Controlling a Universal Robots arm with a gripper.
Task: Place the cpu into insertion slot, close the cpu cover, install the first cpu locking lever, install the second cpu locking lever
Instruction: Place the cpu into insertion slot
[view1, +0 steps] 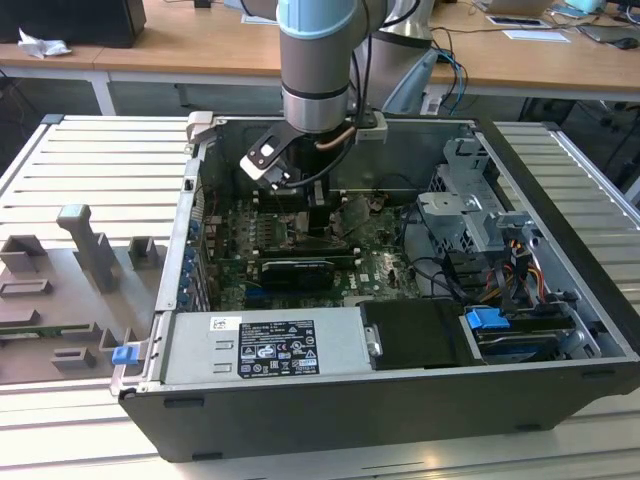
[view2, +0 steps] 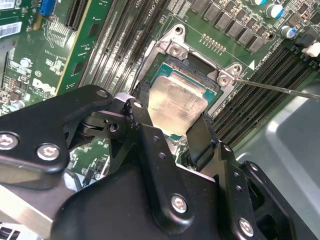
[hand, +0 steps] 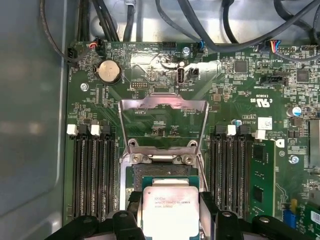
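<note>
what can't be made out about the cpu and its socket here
Whether the cpu sits fully in the insertion slot: second wrist view, the end effector covers its near edge.
The locking lever's far end: second wrist view, cut off by the picture's edge.
The slot's contacts: first wrist view, under the cpu.

1 grey and blue robot arm (view1: 315, 50) hangs straight down, wrist vertical. In the second wrist view, its black gripper (view2: 172, 115) presses 2 fingers (view2: 201, 141) against opposite edges of the cpu (view2: 177, 100).
</note>
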